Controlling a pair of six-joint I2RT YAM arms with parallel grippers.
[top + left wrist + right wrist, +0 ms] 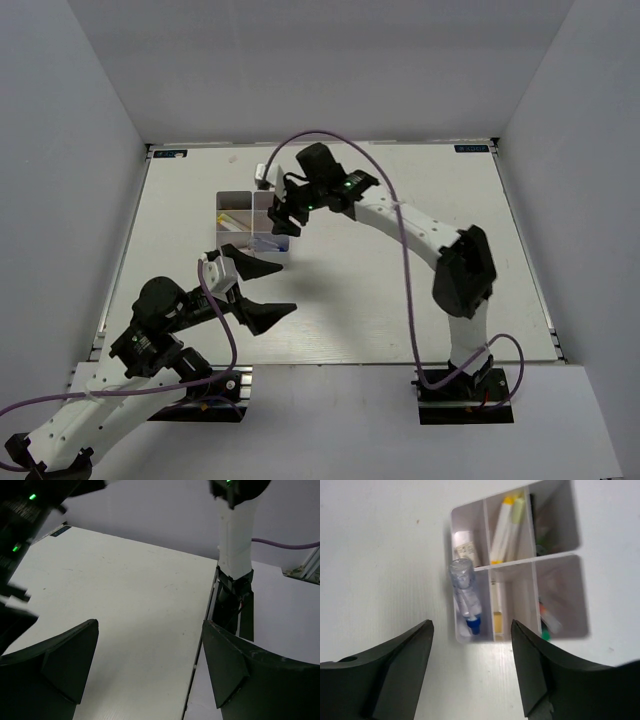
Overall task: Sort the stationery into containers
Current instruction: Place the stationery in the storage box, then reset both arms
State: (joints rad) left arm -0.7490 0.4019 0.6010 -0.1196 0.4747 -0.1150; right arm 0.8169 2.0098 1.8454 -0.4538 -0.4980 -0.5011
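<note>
Probably light, stiff and slippery, the clear tube (pixel 465 592) leans in the organizer (pixel 555 555) toward the table's left edge. It looks best pinched mid-barrel. The right gripper (pixel 471 630) and left gripper (pixel 150 625) both gape, empty.

The organizer box (pixel 512 566) is white plastic, smooth, with a slight sheen. The tube (pixel 465 592) inside the organizer box is clear glossy plastic with a blue tip. The table (pixel 380 555) beneath the box is white, smooth and matt. The right gripper (pixel 471 627) above the box is matt black plastic.

Left end effector (pixel 272 290) spread wide near its base; right end effector (pixel 283 218) outstretched, jaws parted.
</note>
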